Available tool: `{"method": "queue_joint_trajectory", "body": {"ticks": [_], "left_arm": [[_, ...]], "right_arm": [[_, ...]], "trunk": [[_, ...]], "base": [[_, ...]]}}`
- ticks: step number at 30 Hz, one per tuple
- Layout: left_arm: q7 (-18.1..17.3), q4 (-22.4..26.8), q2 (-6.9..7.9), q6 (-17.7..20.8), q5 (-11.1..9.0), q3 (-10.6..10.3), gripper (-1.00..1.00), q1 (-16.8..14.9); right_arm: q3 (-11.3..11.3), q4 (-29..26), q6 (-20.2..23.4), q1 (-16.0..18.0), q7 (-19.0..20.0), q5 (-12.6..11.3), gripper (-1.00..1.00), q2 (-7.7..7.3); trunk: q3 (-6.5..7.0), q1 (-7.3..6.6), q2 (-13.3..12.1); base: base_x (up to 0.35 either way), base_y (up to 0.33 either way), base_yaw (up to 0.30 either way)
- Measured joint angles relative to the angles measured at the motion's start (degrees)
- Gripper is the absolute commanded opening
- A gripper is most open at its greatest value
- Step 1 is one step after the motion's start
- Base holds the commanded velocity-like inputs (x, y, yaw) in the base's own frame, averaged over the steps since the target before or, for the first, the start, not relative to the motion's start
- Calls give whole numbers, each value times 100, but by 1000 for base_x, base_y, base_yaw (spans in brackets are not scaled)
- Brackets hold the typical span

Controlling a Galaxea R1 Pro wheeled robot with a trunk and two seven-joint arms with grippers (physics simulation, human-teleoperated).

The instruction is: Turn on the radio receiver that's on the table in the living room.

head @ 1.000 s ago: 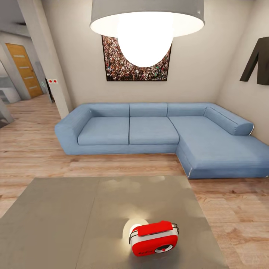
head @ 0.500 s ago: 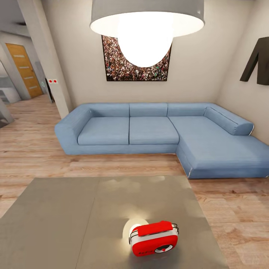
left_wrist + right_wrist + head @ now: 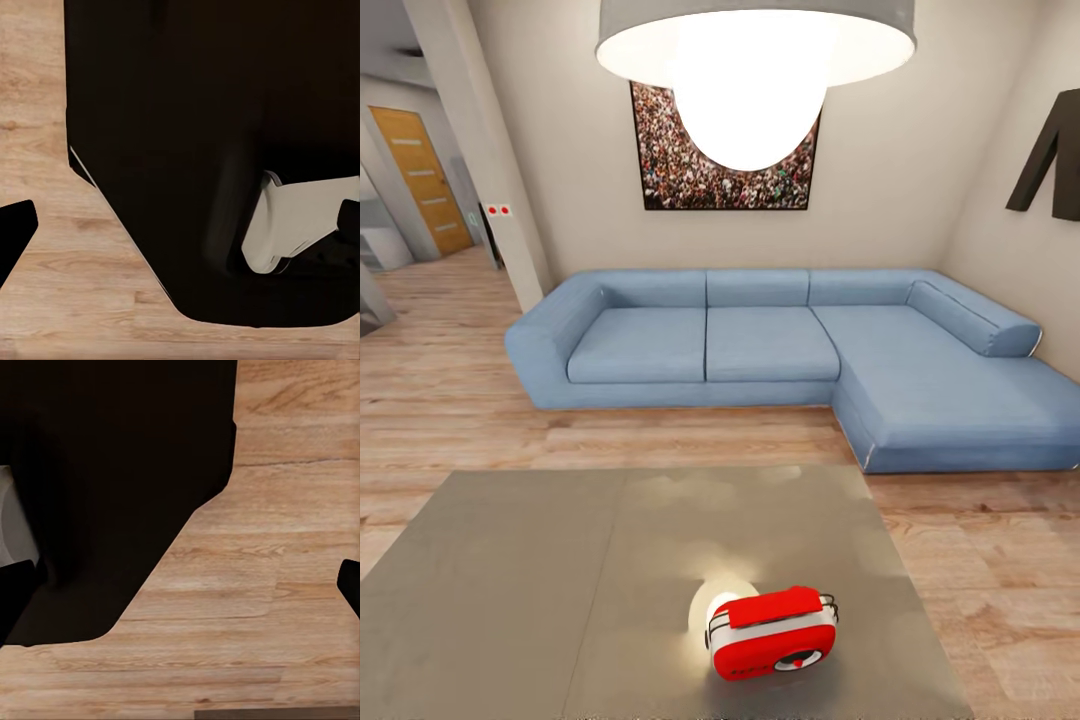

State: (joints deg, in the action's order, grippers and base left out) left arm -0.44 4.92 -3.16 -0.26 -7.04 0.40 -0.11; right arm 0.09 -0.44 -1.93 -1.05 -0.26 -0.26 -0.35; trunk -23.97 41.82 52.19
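1. While the robot faces the living room, the small red rounded radio receiver with a pale band and red top handle (image 3: 771,634) stands upright on the low grey glossy worktop (image 3: 540,580), close to that worktop's near edge and on the right of its seam, with its dial face turned toward the camera.
2. Beyond the worktop, across a strip of light wood plank floor (image 3: 440,400), sits the blue L-shaped sofa (image 3: 770,345); above the sofa hangs a crowd picture (image 3: 690,170), partly covered by the big white pendant lamp (image 3: 750,70).
3. Each wrist view looks down on plank floor beside dark parts of the robot's own body. Dark tips sit at the far edges of both views, which suggests each claw is spread wide, but I cannot tell for sure.
4. No arm has yet reached over the worktop, so the switching-on is not yet begun.
5. Risks, as I judge them:
   - The radio is light and near the edge; a push on its face could slide or tip it instead of pressing the dial.
   - A low arm approach could strike the worktop's near edge.
   - The lamp's bright reflection just behind the radio may blur its outline.
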Motion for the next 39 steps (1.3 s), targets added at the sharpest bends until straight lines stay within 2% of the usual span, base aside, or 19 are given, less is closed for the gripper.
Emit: {"method": "queue_joint_trajectory", "body": {"ticks": [39], "left_arm": [[0,0,0,0,-5,3,100,0]], "right_arm": [[33,0,-35,0,-14,38,100,19]], "trunk": [[-322,0,0]], "base": [[0,0,-82]]}}
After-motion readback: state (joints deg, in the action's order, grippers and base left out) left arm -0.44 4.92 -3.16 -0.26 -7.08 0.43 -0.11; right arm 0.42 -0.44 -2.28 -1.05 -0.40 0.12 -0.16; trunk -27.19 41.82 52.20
